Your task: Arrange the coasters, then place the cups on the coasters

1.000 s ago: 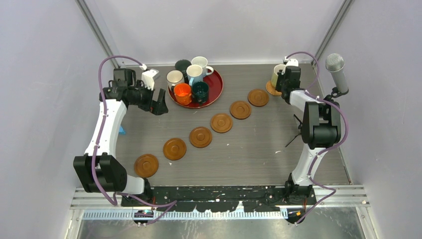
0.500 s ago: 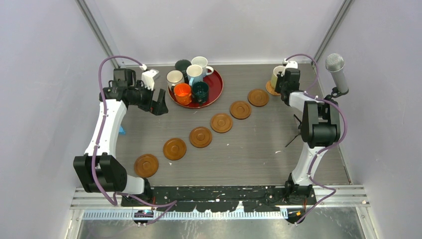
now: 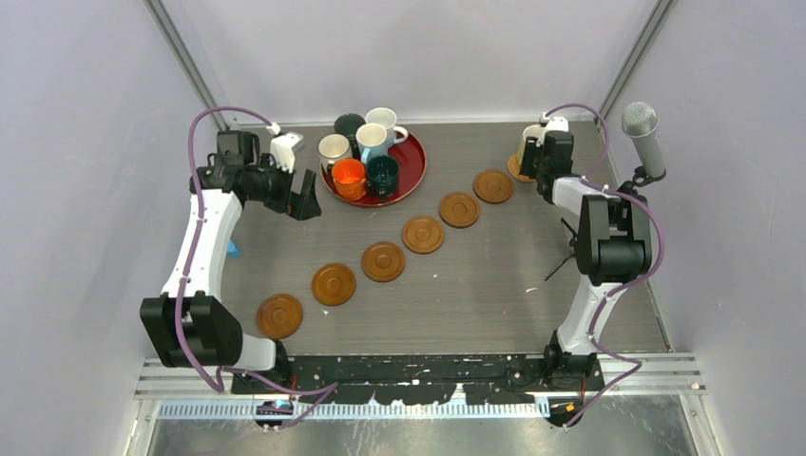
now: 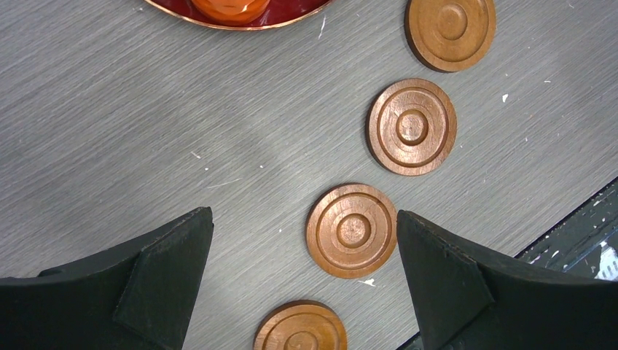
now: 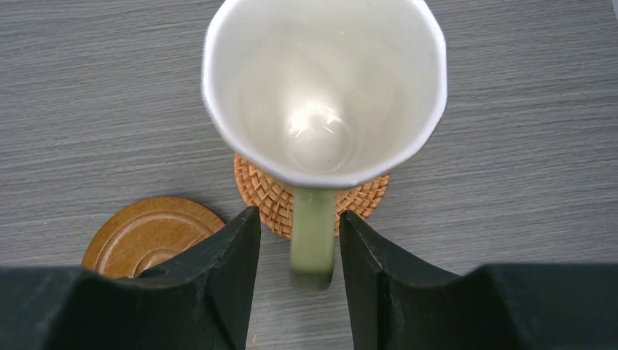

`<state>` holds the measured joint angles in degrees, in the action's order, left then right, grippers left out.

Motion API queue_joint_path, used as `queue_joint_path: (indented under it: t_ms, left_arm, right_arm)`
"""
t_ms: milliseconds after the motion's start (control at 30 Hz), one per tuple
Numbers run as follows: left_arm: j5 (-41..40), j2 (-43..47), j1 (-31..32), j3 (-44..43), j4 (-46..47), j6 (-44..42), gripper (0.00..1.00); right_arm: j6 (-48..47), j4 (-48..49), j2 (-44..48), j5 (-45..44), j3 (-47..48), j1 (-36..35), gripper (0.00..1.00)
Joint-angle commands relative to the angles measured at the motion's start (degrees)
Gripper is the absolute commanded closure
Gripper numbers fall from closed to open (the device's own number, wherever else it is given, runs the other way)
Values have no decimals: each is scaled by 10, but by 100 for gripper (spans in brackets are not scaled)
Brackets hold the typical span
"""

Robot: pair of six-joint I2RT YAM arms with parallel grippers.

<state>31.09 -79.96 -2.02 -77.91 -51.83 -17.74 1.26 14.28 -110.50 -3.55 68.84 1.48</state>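
Note:
A pale yellow cup [image 5: 324, 87] stands upright on the woven coaster [image 5: 259, 186] at the back right [image 3: 518, 173]. My right gripper [image 5: 299, 214] is open. Its jaws flank the cup's handle [image 5: 313, 233] with a gap on each side. Several brown ringed coasters run diagonally across the table, from the front left one [image 3: 279, 315] to the back right one [image 3: 493, 186]. The other cups, among them an orange cup [image 3: 349, 176] and a dark teal cup [image 3: 382, 173], sit on the red tray [image 3: 413, 171]. My left gripper [image 3: 306, 195] hangs open and empty left of the tray, above bare table.
A grey microphone [image 3: 640, 133] stands at the right edge, near my right arm. A small blue scrap [image 3: 234, 249] lies by the left arm. Thin black cables [image 3: 567, 252] lie beside the right arm. The table's near edge [image 4: 583, 219] shows in the left wrist view.
My right gripper's jaws have parted from the pale yellow cup's handle, and the cup stays on the woven coaster. The left arm has not moved.

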Motion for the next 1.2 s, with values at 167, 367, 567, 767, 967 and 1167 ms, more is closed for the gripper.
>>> queue_joint_path:
  t_ms: [167, 367, 567, 767, 967, 1167]
  left_arm:
    - [2, 19, -3, -18, -7, 5, 0]
    - [2, 26, -2, -16, -10, 14, 0]
    - [0, 27, -3, -6, -1, 22, 0]
    - [-8, 22, -3, -9, 9, 40, 0]
    - [-30, 32, -3, -6, 11, 55, 0]
    - [-77, 55, -2, 15, 4, 60, 0]
  right_arm:
    - [2, -36, 101, 7, -20, 0, 38]
    - [-2, -192, 163, 57, 18, 0, 28]
    - [-48, -339, 201, 203, 98, 0, 20]
    - [-57, -380, 178, 169, 180, -68, 19]
    - [-13, -413, 107, 108, 261, -169, 22]
    - [37, -411, 36, 73, 314, -258, 23]
